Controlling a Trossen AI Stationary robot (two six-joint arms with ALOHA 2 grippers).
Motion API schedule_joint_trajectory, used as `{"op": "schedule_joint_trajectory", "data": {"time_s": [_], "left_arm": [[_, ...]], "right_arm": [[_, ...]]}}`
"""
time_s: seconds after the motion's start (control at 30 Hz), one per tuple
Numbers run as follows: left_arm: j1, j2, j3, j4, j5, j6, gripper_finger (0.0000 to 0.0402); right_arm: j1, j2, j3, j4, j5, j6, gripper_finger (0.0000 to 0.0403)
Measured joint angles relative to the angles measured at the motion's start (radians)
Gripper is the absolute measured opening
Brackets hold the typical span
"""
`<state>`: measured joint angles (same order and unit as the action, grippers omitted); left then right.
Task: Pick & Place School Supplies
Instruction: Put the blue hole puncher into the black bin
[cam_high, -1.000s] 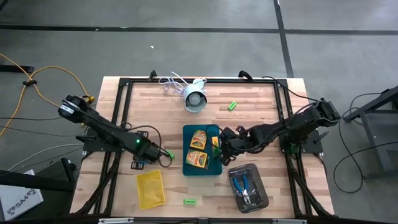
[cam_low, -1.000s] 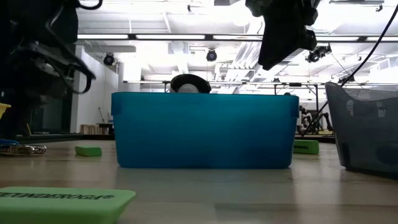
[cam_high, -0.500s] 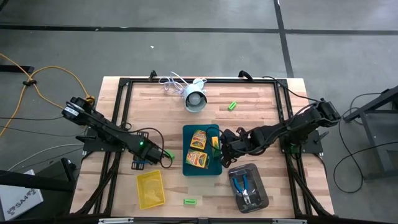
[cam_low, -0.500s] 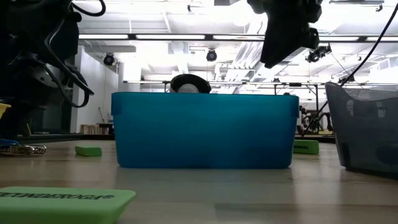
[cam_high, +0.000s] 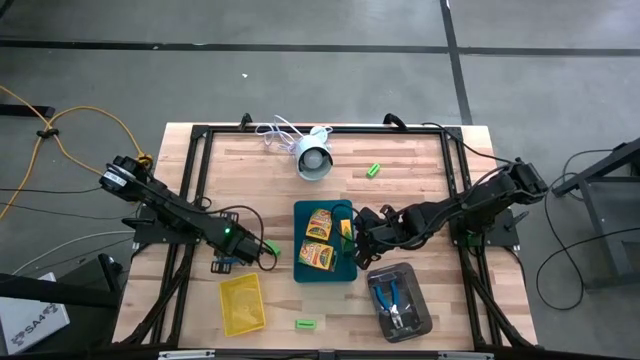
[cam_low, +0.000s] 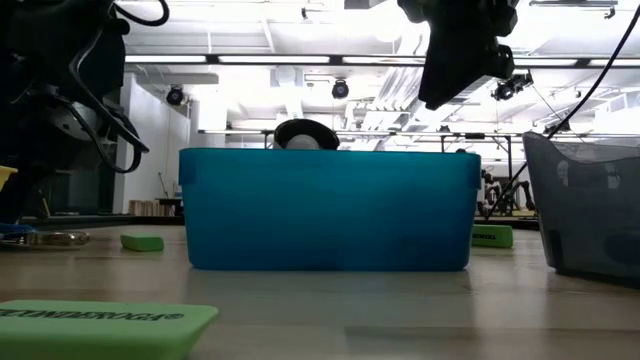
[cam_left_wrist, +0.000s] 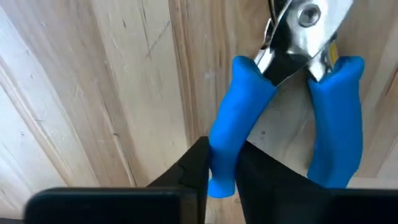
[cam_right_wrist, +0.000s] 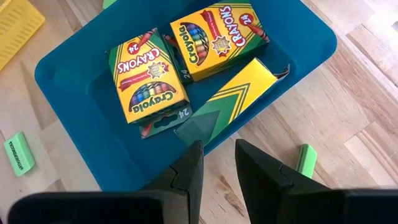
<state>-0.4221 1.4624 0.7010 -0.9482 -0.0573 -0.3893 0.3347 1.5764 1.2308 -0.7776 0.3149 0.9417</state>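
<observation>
Two glossy cardboard crayon boxes (cam_right_wrist: 149, 84) are lying in the smooth teal tray (cam_right_wrist: 298, 28), a third, yellow box (cam_right_wrist: 233, 99) tilting at its rim beyond the right gripper (cam_right_wrist: 217, 163)'s fingers; we are watching the left gripper (cam_left_wrist: 222, 163) pinching one rubbery handle of the blue-handled pliers (cam_left_wrist: 298, 93) on the wooden surface (cam_high: 410, 165), green erasers (cam_high: 374, 171) remaining loose.

Teal tray (cam_high: 300, 268), yellow tray (cam_high: 241, 303), grey tray (cam_high: 420, 322)

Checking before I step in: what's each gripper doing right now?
Left gripper: closed on the pliers, one blue handle.
Right gripper: part open above a crayon box.
</observation>
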Motion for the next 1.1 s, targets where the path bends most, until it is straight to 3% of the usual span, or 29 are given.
{"op": "schedule_joint_trajectory", "data": {"time_s": [0.1,0.4,0.63,0.83,1.1], "left_arm": [[0.0,0.0,0.0,-0.001,-0.001,0.0,0.0036],[0.0,-0.004,0.0,-0.004,-0.015,-0.019,0.0037],[0.001,-0.055,0.02,-0.091,-0.093,-0.051,0.0036],[0.0,-0.127,0.096,-0.196,-0.134,-0.056,0.0036],[0.0,-0.171,0.278,-0.236,-0.308,0.003,0.0035]], "right_arm": [[0.0,0.0,0.0,0.0,0.0,0.0,0.0085],[0.0,0.0,0.0,0.0,0.0,0.0,0.0085],[0.0,0.0,0.0,0.0,-0.003,0.0,0.0085],[0.0,0.0,0.0,0.0,-0.003,0.0,0.0085],[0.0,0.0,0.0,0.014,-0.001,0.0,0.0085]]}}
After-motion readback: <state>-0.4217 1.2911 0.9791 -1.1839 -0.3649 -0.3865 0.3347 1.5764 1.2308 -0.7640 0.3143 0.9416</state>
